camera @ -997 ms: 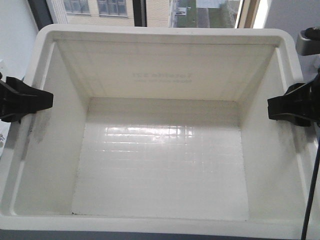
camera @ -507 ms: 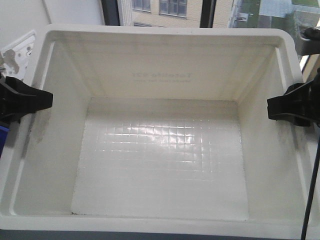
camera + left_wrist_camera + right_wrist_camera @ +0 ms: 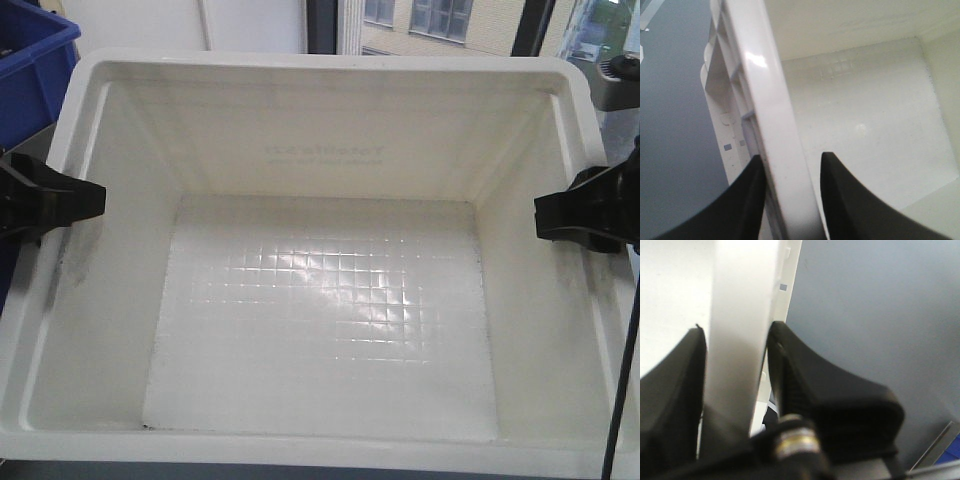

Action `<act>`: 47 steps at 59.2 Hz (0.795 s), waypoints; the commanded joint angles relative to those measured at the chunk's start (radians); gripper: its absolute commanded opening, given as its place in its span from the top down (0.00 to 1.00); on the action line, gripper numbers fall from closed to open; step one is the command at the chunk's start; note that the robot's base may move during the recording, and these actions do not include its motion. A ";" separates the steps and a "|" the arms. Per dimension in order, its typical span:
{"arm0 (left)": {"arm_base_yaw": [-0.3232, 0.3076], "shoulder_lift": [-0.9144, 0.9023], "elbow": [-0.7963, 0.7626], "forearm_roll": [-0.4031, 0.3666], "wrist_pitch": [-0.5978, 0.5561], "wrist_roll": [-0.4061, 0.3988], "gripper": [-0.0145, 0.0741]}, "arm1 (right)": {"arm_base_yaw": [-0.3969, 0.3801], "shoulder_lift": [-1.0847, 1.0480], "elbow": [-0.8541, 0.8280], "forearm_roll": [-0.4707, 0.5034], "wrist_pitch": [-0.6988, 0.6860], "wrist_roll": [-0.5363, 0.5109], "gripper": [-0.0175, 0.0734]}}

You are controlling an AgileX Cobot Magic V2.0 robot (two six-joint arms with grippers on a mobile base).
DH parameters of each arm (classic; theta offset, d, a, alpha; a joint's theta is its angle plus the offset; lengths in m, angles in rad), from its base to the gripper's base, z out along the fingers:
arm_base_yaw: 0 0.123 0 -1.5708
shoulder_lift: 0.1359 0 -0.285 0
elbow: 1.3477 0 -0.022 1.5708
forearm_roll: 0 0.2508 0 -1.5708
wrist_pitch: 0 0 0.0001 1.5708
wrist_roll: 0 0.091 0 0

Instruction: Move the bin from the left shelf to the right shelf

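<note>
Fingers of the left gripper (image 3: 790, 170) and right gripper (image 3: 737, 335) clamp the opposite side rims of the large white rectangular plastic bin (image 3: 320, 130), a dark blue plastic crate (image 3: 30, 70) behind its left corner

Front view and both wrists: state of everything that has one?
bin: upright, empty, clamped on both side rims.
left end effector: shut on the bin's left rim.
right end effector: shut on the bin's right rim.
blue crate: beyond the bin's far left corner, mostly out of frame, contents not visible.
</note>
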 commanded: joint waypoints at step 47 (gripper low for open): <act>-0.012 -0.025 -0.049 -0.115 -0.050 0.038 0.84 | 0.008 -0.030 -0.045 0.084 -0.119 -0.033 0.81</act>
